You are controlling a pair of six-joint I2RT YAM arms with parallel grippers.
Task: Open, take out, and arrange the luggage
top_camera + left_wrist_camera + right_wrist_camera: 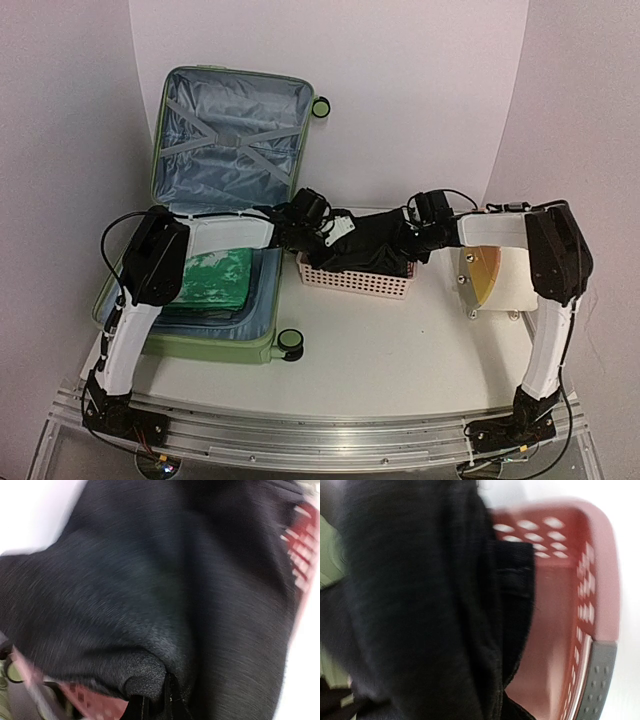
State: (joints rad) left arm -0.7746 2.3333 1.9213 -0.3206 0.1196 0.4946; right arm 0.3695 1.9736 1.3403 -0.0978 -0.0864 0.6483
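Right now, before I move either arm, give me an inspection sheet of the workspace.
Surface: white table, no spills seen.
Job's things: luggage lies open, lid up against the back wall; a green patterned folded item sits in its base.
Clutter: pink basket just right of the luggage; cream object with an orange disc at far right.
Grippers: left claw and right claw are both shut on a black garment stretched over the basket.
Cables: black cable loops off the left arm; no snag seen.
Surroundings: plain white backdrop; nothing else seen.
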